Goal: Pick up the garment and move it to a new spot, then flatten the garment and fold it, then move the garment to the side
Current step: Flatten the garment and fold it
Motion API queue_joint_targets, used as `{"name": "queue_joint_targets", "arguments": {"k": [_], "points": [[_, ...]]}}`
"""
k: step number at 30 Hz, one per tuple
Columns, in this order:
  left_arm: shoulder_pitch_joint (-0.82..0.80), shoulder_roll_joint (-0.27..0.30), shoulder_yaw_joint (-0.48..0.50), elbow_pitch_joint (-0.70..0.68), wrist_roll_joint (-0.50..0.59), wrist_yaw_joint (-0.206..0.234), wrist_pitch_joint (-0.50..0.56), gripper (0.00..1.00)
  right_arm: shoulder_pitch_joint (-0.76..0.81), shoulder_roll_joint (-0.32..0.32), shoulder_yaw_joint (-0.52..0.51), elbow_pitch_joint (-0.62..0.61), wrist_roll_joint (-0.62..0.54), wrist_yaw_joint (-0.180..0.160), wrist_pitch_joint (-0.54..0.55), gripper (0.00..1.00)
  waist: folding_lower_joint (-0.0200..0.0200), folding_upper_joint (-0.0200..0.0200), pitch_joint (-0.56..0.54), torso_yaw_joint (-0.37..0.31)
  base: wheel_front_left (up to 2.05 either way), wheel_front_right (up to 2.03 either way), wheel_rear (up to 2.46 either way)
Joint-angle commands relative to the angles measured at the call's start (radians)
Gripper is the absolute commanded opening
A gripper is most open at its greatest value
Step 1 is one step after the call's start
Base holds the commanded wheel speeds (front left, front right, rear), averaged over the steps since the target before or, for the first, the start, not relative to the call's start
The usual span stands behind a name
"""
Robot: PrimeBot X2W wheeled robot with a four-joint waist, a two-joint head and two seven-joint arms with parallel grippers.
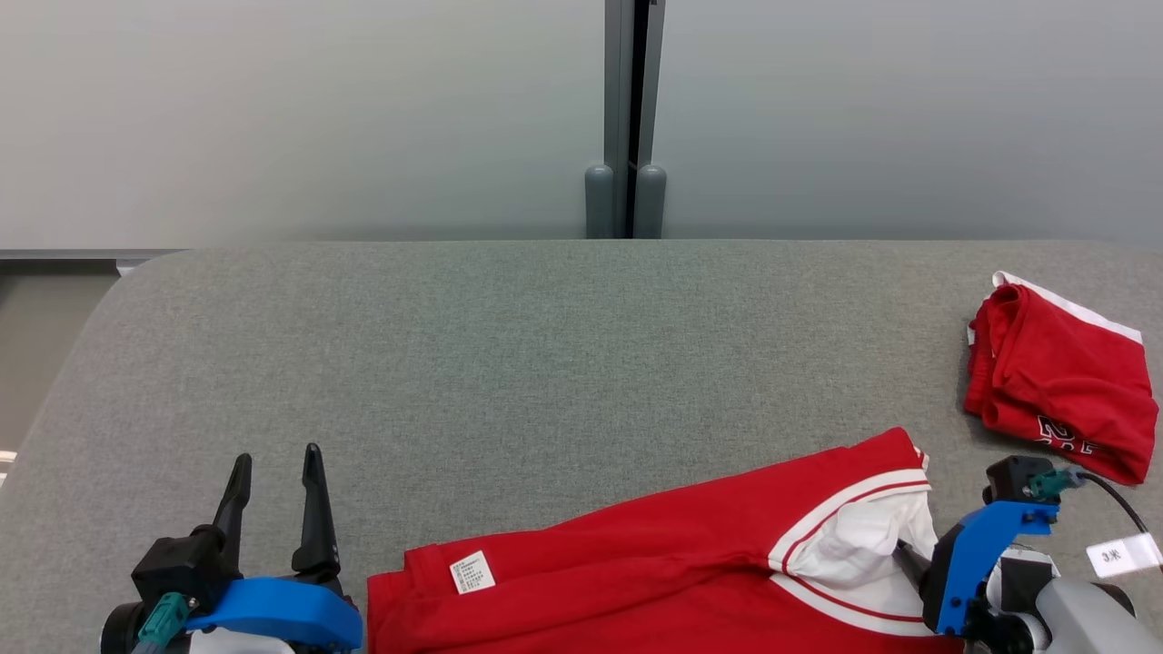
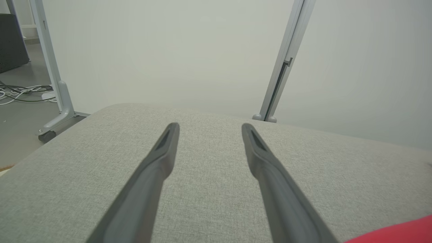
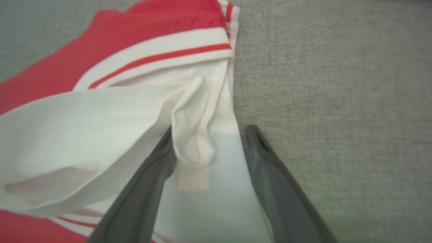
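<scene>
red garment (image 1: 654, 563) spread along near edge of grey table (image 1: 545, 345), white lining (image 3: 101, 118) exposed at right end. right gripper (image 3: 209, 130) released, fingers (image 3: 270, 175) astride that lining. left gripper (image 1: 277, 454) released above bare table, left of garment. folded red cloth (image 1: 1063, 381) well apart, far right.

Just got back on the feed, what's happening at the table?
The garment lies along the near edge of the table. The right gripper is open at its white-lined end, fingers astride a fold, not gripping. The left gripper is open over bare table beside the other end. A second garment, folded, sits far right.
</scene>
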Motion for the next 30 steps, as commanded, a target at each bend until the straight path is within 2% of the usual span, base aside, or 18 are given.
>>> {"name": "queue_joint_targets", "arguments": {"k": [1,2,4,5,6,13,18,27,30], "points": [[-0.013,-0.005,0.006,0.006,0.009,-0.007,-0.004,1.00,0.035,0.046,0.054,0.031,0.009,0.005,0.083,0.80,0.0001,0.0001,0.000,0.000,0.00,0.00,0.00],[-0.013,-0.007,0.008,0.011,0.011,-0.010,-0.004,1.00,0.041,0.056,0.074,0.031,0.024,0.007,0.125,0.73,0.0001,0.0001,-0.002,0.001,0.00,0.00,0.00],[-0.015,-0.010,0.012,0.019,0.017,-0.015,-0.004,1.00,0.037,0.057,0.108,0.012,0.043,0.008,0.163,0.49,0.0001,0.0001,-0.005,0.003,0.00,0.00,0.00],[-0.016,-0.012,0.014,0.022,0.019,-0.017,-0.004,1.00,0.029,0.054,0.112,-0.001,0.054,0.008,0.154,0.44,0.0001,0.0001,-0.008,0.003,0.00,0.00,0.00],[-0.015,-0.013,0.017,0.025,0.020,-0.021,-0.004,1.00,0.023,0.048,0.116,-0.010,0.060,0.008,0.139,0.00,0.0001,0.0001,-0.011,0.004,0.00,0.00,0.00],[-0.006,-0.025,0.031,0.042,0.036,-0.034,-0.004,1.00,-0.019,-0.011,0.113,-0.024,0.093,0.003,0.030,0.00,0.0001,0.0001,-0.024,0.002,0.00,0.00,0.00],[0.001,-0.033,0.040,0.050,0.045,-0.042,-0.004,1.00,-0.049,-0.057,0.099,-0.009,0.108,0.002,-0.009,0.00,0.0001,0.0001,-0.027,-0.008,0.00,0.00,0.00],[0.006,-0.046,0.061,0.064,0.053,-0.056,-0.004,1.00,-0.092,-0.150,0.065,0.016,0.069,0.002,-0.083,0.00,0.0001,0.0001,-0.027,-0.030,0.00,0.00,0.00],[0.006,-0.048,0.066,0.066,0.056,-0.059,-0.004,1.00,-0.097,-0.145,0.062,0.005,0.059,0.002,-0.102,0.00,0.0001,0.0001,-0.028,-0.032,0.00,0.00,0.00]]}}
